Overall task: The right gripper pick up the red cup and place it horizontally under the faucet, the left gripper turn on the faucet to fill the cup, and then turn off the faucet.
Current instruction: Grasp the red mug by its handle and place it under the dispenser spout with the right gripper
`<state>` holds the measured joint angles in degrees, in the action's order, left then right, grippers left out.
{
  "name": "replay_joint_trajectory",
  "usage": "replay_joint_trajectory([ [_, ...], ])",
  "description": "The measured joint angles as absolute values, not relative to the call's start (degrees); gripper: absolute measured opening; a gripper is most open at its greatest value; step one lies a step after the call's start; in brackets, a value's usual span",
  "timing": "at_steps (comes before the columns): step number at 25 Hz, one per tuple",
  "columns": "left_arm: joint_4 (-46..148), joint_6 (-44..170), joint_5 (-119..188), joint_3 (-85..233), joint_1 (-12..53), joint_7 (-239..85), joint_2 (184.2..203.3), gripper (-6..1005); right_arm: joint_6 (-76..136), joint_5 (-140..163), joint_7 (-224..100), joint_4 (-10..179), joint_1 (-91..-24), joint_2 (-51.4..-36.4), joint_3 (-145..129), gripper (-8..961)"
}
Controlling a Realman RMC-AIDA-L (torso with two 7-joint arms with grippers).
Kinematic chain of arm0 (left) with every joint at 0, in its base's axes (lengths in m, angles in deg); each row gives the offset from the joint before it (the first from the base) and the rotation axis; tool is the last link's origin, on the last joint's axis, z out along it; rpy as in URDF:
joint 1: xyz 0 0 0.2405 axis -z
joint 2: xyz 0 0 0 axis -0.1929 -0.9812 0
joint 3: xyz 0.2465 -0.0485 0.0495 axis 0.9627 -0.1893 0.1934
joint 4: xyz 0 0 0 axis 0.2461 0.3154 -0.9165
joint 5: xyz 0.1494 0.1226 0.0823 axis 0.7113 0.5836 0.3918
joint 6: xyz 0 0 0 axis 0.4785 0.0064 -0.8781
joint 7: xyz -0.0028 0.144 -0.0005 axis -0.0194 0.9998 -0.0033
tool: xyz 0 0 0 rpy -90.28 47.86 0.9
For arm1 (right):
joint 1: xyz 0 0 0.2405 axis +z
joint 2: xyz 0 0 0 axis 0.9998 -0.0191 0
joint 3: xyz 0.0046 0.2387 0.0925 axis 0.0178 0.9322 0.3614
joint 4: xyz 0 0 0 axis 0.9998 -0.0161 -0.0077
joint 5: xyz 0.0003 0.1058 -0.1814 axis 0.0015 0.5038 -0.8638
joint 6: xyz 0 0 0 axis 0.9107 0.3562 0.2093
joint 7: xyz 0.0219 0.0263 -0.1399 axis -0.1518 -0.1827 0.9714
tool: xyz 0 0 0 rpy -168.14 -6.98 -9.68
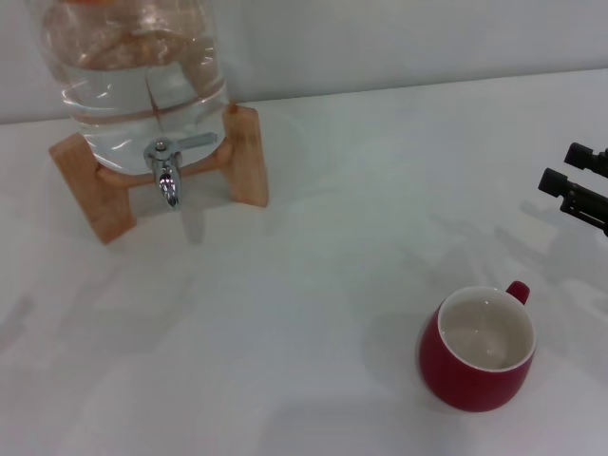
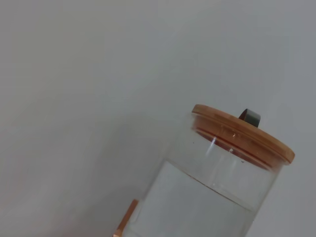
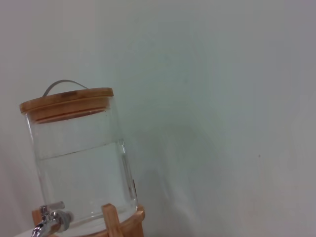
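The red cup (image 1: 478, 350) stands upright on the white table at the front right, its off-white inside bare and its small handle (image 1: 518, 291) pointing to the far right. The chrome faucet (image 1: 169, 173) hangs from the glass jar (image 1: 142, 85) at the far left, lever flat, spout down; it also shows in the right wrist view, faucet (image 3: 49, 220). My right gripper (image 1: 573, 171) reaches in from the right edge, open, above and behind the cup, holding nothing. The left gripper is out of view.
The jar rests on a wooden stand (image 1: 247, 157) and holds water under a wooden lid (image 3: 66, 102), also seen as lid (image 2: 242, 133). A pale wall rises behind the white table (image 1: 285, 323).
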<state>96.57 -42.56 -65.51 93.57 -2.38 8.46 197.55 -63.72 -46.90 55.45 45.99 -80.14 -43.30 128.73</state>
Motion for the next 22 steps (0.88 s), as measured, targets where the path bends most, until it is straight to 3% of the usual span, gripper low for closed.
replay_joint_trajectory([
  [22, 96.56, -42.55, -65.37, 93.61, -2.15, 8.55, 197.52, 892, -63.66, -46.93, 56.28, 45.95, -80.00, -43.24, 128.73, 618],
])
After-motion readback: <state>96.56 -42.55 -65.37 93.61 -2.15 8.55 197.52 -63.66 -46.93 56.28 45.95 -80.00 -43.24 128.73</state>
